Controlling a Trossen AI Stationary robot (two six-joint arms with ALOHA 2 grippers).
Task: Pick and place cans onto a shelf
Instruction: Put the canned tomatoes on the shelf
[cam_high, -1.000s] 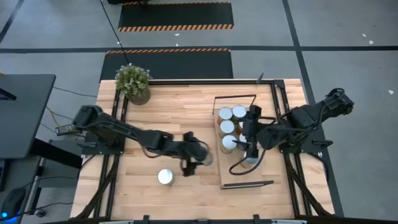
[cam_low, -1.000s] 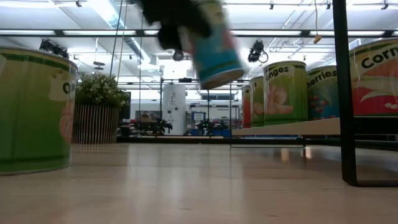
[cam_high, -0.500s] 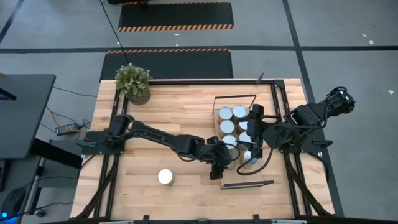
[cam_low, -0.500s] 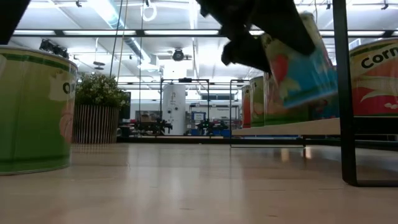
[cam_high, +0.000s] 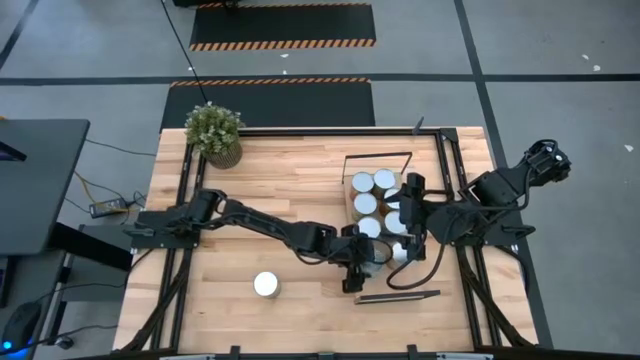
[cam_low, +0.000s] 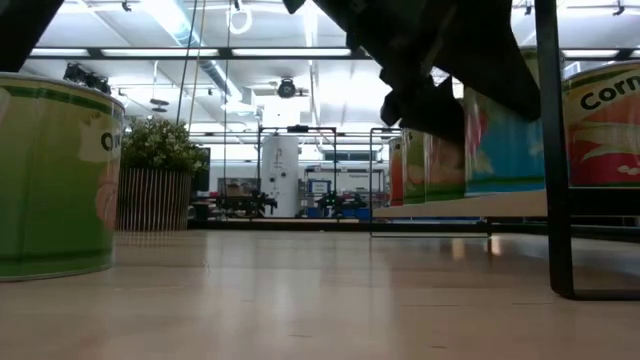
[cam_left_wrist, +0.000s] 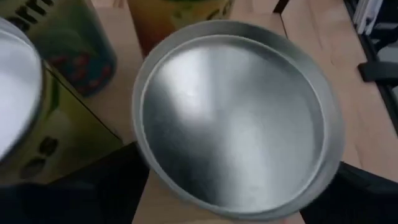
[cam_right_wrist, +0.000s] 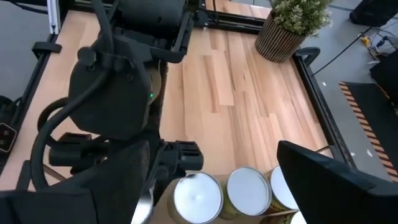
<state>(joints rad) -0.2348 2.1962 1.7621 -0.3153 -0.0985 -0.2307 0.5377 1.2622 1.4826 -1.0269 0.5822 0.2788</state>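
Observation:
My left gripper (cam_high: 362, 260) reaches across the table to the shelf's (cam_high: 357, 290) near left part and is open around a can (cam_left_wrist: 233, 124) with a silver top and a blue label (cam_low: 500, 130). Several more cans (cam_high: 372, 192) stand upright on the shelf board. One green-labelled can (cam_high: 265, 285) stands alone on the table; it also shows in the low view (cam_low: 55, 175). My right gripper (cam_right_wrist: 217, 186) is open and empty above the shelf's cans, right of the released can. My left gripper has let go of the can's side wall just under the top rim (cam_left_wrist: 146, 168), one finger on each opposite side. The fingers (cam_left_wrist: 93, 186) come from above, pointing down. The can is upright on the shelf board (cam_low: 450, 207).
A potted plant (cam_high: 213, 133) stands at the table's far left corner. The shelf's black frame post (cam_low: 548, 150) rises near the released can. Bare tabletop (cam_high: 290, 190) lies between the plant and the shelf.
My left gripper has carried the can toward the table's right edge, from mid-table to the shelf's near part. The can hung tilted in the air before; it now stands upright at shelf-board level beside the other cans.

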